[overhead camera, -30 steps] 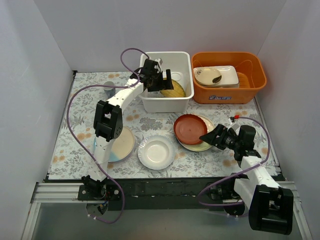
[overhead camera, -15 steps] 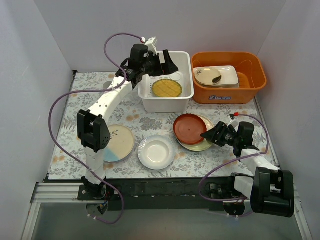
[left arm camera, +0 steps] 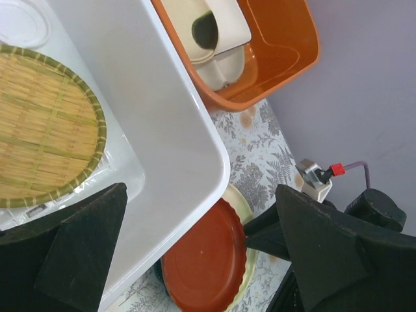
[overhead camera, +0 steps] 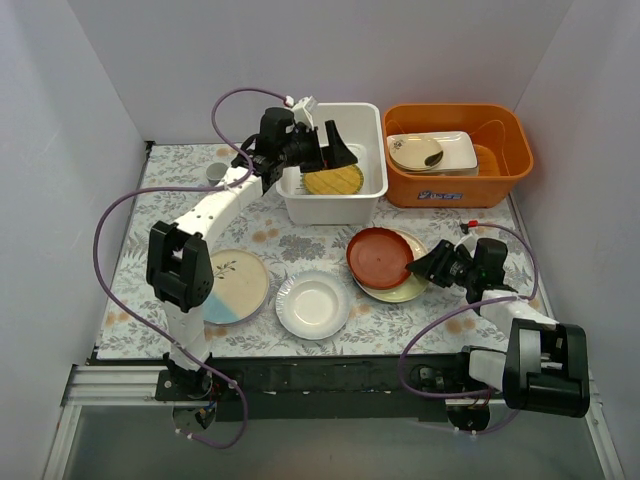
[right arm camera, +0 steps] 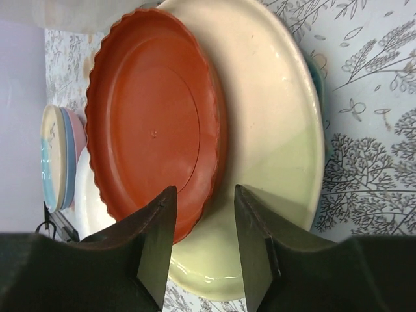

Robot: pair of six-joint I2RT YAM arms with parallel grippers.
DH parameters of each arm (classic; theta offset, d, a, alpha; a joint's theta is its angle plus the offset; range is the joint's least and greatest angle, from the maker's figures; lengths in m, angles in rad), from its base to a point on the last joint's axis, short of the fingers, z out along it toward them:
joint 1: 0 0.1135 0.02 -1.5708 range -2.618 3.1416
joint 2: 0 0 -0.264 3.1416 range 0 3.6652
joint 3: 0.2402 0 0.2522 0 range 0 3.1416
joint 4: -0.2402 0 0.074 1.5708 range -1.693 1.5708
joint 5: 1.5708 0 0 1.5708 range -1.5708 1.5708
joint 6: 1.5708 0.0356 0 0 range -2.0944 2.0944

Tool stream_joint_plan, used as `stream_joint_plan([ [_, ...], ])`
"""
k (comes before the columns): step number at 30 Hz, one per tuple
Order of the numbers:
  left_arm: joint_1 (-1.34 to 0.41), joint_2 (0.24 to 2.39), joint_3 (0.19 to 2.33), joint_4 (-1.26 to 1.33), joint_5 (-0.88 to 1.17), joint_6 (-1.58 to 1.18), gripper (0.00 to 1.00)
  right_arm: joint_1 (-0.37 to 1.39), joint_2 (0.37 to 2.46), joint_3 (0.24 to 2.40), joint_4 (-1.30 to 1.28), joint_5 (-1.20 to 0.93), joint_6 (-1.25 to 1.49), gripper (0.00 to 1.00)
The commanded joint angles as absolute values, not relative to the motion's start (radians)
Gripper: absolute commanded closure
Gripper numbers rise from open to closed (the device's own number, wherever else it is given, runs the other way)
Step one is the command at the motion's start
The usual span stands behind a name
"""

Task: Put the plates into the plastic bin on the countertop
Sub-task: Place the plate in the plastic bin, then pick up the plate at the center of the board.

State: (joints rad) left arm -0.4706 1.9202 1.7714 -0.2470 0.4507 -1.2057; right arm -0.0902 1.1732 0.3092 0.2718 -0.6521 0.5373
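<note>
Since a moment ago the left arm has lifted out of the plastic bin, and the woven yellow plate is now lying flat on the bin's floor. The left arm is reaching far across the countertop, its elbow bent at the left. The left gripper is hovering above the bin's left side, jaws spread wide and carrying nothing.

The right arm is lying low along the near right, its forearm pointing left. The right gripper is narrowing to about half its earlier spread, with its fingers straddling the right edge of the red plate. Whether they are touching it cannot be told.

The red plate is resting on a cream plate right of centre. A white plate and a cream-and-blue plate are sitting nearer, to the left. An orange tub is standing just right of the bin.
</note>
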Motion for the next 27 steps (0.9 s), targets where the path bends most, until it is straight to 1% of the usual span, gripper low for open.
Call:
stream_joint_plan([
  [1,-0.474,1.781,1.700,-0.155,0.563,-1.224,0.02,-0.089,1.215,0.318,0.227,-0.531,0.474,0.51],
  [2,-0.476,1.775,1.691,-0.146,0.574,-1.229,0.02,-0.089,1.230,0.318,0.235,-0.531,0.474,0.52],
  [4,-0.480,1.761,1.661,-0.118,0.595,-1.229,0.02,-0.087,1.249,0.318,0.248,-0.534,0.476,0.58],
  [13,-0.502,1.689,1.539,-0.075,0.618,-1.207,0.02,-0.084,1.328,0.307,0.299,-0.538,0.476,0.74],
  [14,-0.502,1.684,1.529,-0.075,0.621,-1.204,0.02,-0.083,1.328,0.307,0.302,-0.537,0.476,0.76],
  [15,-0.505,1.674,1.520,-0.075,0.624,-1.204,0.02,-0.083,1.328,0.304,0.304,-0.537,0.474,0.82],
  [17,-0.508,1.664,1.493,-0.072,0.624,-1.204,0.02,-0.083,1.330,0.308,0.298,-0.531,0.465,0.90],
  [18,-0.511,1.654,1.482,-0.068,0.623,-1.204,0.02,-0.083,1.327,0.308,0.298,-0.534,0.465,0.95],
  [19,-0.514,1.648,1.468,-0.066,0.617,-1.209,0.02,-0.083,1.325,0.308,0.299,-0.535,0.465,0.97],
  [20,-0.515,1.641,1.447,-0.057,0.615,-1.209,0.02,-0.083,1.322,0.310,0.298,-0.537,0.465,0.99],
  [27,-0.549,1.615,1.362,-0.051,0.584,-1.203,0.02,-0.083,1.301,0.307,0.299,-0.540,0.474,0.99],
])
